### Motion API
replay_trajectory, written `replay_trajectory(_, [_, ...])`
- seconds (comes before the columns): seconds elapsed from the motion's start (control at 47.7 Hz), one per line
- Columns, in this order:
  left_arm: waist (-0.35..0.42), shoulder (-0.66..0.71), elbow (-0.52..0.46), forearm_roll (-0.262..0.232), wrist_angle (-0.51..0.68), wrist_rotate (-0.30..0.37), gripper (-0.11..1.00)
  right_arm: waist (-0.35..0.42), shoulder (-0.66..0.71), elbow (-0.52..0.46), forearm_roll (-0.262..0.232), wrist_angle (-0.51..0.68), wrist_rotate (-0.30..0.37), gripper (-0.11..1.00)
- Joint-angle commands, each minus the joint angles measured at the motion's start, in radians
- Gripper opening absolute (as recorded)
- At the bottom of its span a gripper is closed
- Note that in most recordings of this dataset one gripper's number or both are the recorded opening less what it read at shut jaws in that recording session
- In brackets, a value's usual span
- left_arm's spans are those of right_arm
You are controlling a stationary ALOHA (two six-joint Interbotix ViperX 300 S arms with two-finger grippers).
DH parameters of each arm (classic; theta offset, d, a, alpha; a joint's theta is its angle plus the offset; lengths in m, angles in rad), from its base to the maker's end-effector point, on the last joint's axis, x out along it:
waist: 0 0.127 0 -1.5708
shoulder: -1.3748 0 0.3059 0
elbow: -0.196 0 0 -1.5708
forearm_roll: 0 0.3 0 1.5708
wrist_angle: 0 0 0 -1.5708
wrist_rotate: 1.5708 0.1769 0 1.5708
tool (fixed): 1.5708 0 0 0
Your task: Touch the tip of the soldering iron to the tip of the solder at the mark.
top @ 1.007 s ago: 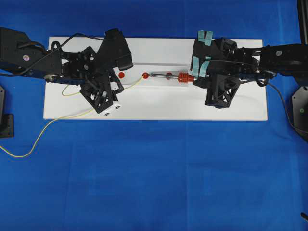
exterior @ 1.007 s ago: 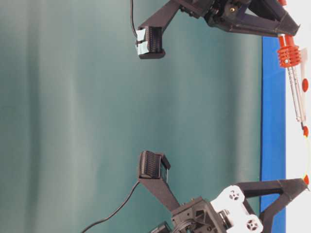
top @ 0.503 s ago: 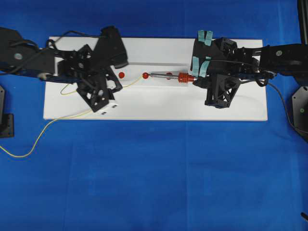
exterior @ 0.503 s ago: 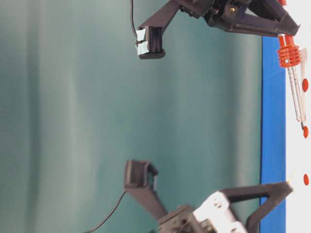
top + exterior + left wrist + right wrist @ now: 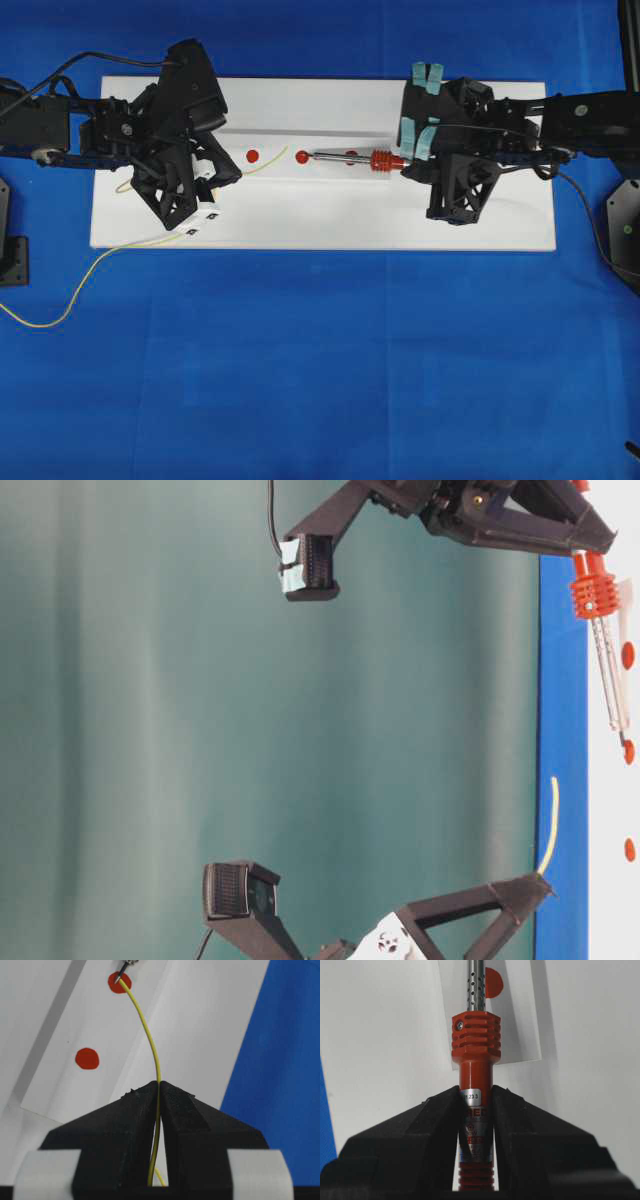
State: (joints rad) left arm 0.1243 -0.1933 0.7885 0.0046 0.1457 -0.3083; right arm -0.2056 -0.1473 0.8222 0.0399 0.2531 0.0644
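Note:
My right gripper point(image 5: 476, 1091) is shut on the soldering iron's red ribbed handle point(image 5: 476, 1045). It holds the iron point(image 5: 345, 157) slanting down to the white board point(image 5: 330, 215). The dark tip touches the middle red mark point(image 5: 302, 157). My left gripper point(image 5: 159, 1084) is shut on the thin yellow solder point(image 5: 150, 1040). In the overhead view the free end of the solder point(image 5: 268, 158) stops a little left of that mark. In the table-level view the solder point(image 5: 549, 825) curves up in the air above the board, apart from the iron tip point(image 5: 627, 742).
Another red mark point(image 5: 252, 155) lies left of the middle one, and a third point(image 5: 350, 157) sits under the iron's shaft. The solder's long tail point(image 5: 70, 300) runs off the board's left front onto the blue cloth. Black mounts point(image 5: 625, 230) stand at the table's sides.
My left gripper has moved left and up with the solder. The solder's tip has left the middle mark and risen off the board. The right gripper and iron have stayed still.

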Motion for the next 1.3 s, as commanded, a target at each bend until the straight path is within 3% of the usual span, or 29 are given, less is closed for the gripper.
replay_trajectory(0.0, [0.000, -0.018, -0.009, 0.000, -0.008, -0.002, 0.02, -0.005, -0.063, 0.008, -0.003, -0.009, 0.002, 0.07])
replay_trajectory(0.482, [-0.002, -0.021, -0.003, 0.000, -0.008, -0.003, 0.02, -0.008, -0.423, 0.227, 0.000, -0.018, 0.038, 0.06])
replay_trajectory(0.818, [-0.002, -0.006, -0.028, 0.000, -0.015, -0.005, 0.02, -0.020, -0.440, 0.256, -0.003, -0.014, 0.038, 0.07])
replay_trajectory(1.279, [-0.021, 0.213, -0.252, 0.000, 0.038, 0.009, 0.02, -0.026, -0.440, 0.267, -0.003, -0.014, 0.038, 0.07])
